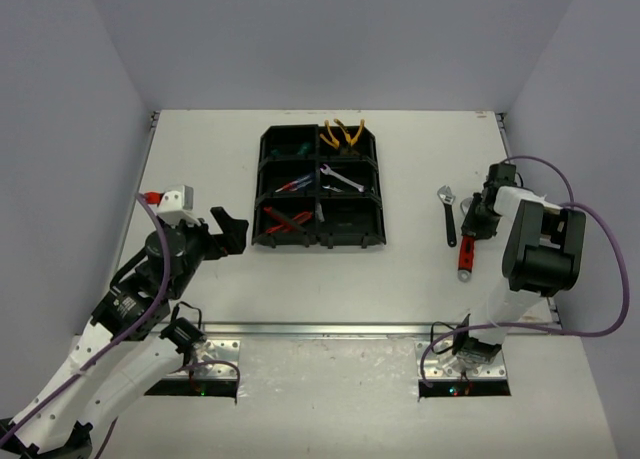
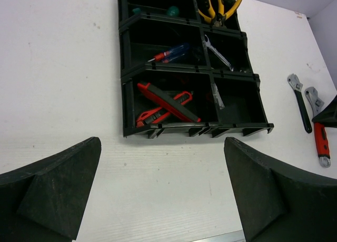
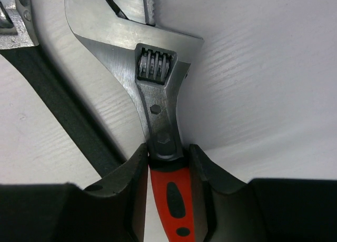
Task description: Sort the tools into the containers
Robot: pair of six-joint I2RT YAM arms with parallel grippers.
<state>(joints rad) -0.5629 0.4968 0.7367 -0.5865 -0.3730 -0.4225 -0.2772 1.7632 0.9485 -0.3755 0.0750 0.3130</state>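
Observation:
The red-handled adjustable wrench (image 3: 154, 81) lies on the table at the right, its red handle (image 1: 465, 258) pointing toward me. My right gripper (image 3: 167, 158) is shut on its neck, both fingers (image 3: 132, 174) pressing where steel meets red grip. A second, dark-handled wrench (image 1: 447, 215) lies just to its left. The black organizer tray (image 2: 200, 128) holds yellow pliers (image 2: 221, 5), a green screwdriver (image 2: 172, 11), a blue-red screwdriver (image 2: 171, 53), a silver wrench (image 2: 217, 51) and two utility knives. My left gripper (image 2: 163, 189) hangs open, empty, near the tray's front-left.
The tray (image 1: 320, 245) sits at the table's middle back. In the left wrist view both wrenches, dark-handled (image 2: 299, 100) and red-handled (image 2: 320, 137), lie right of it. Grey walls close in the table on three sides. A metal strip runs along the near edge by the arm bases.

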